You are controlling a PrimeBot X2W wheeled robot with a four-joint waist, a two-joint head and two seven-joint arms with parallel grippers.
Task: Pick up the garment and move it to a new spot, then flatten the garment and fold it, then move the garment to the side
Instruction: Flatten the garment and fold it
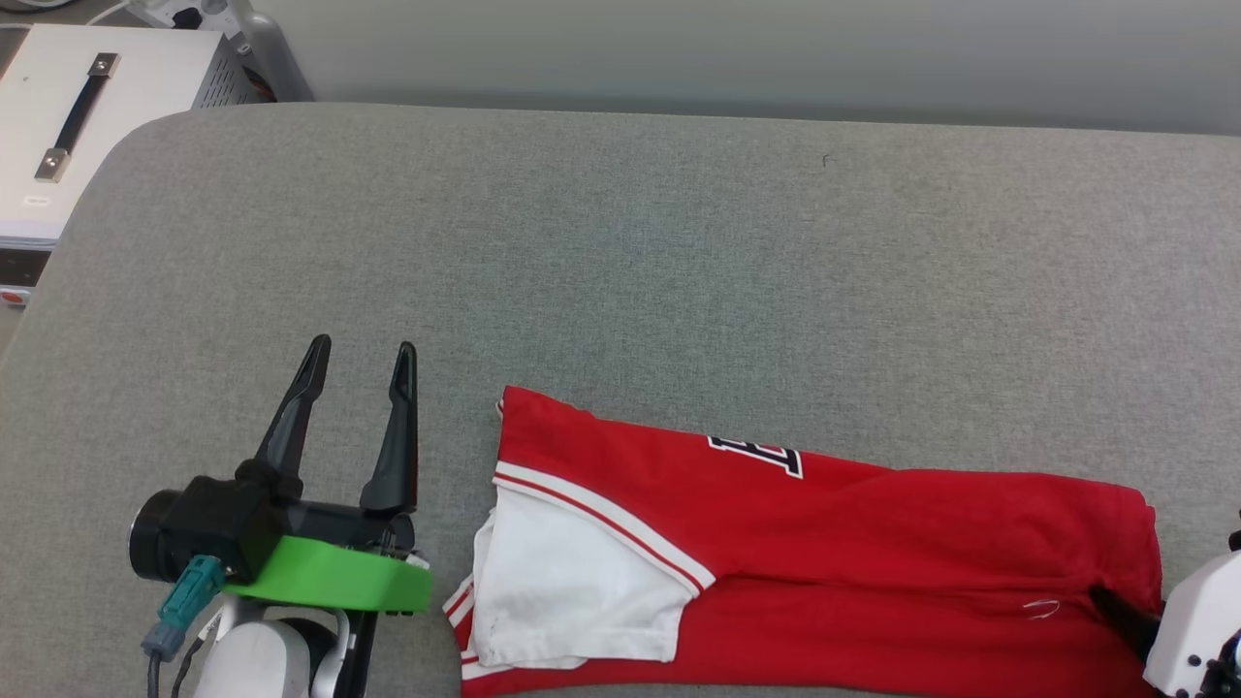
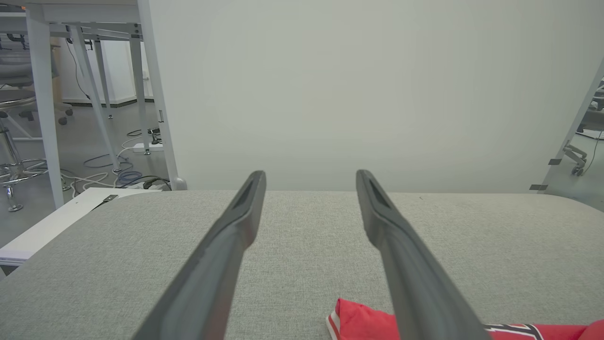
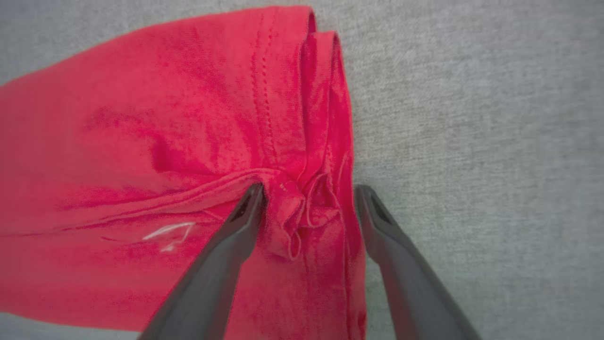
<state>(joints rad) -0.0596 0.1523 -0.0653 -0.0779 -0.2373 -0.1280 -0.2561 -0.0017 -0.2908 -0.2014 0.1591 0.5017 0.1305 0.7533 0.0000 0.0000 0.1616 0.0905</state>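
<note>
While the right gripper point(image 3: 310, 189) stands with its jaws spread, a small bunched fold of the shirt's point(image 3: 141, 141) red hem sits between its two fingertips. One fingertip point(image 3: 250, 200) lies against a ridge of cloth, and the other is just past the hem's edge, over the bare grey pad point(image 3: 495, 141). Nothing there is pinched. From these jaws the rest of the shirt runs away to one side as a long, folded red strip lying flat on the pad, with a small white mark on the cloth close beside the first finger. The left gripper point(image 1: 364, 344) has its jaws spread too, with only grey pad between and ahead of them. The shirt's other end lies just beside this gripper's right finger without touching it. A white sleeve point(image 1: 572, 582) with red-and-white striped trim lies level with the base of the jaws, and a red corner reaches about halfway up the finger. Part of a black, white-outlined letter point(image 1: 761, 454) shows on the strip's far edge, between the two grippers.
</note>
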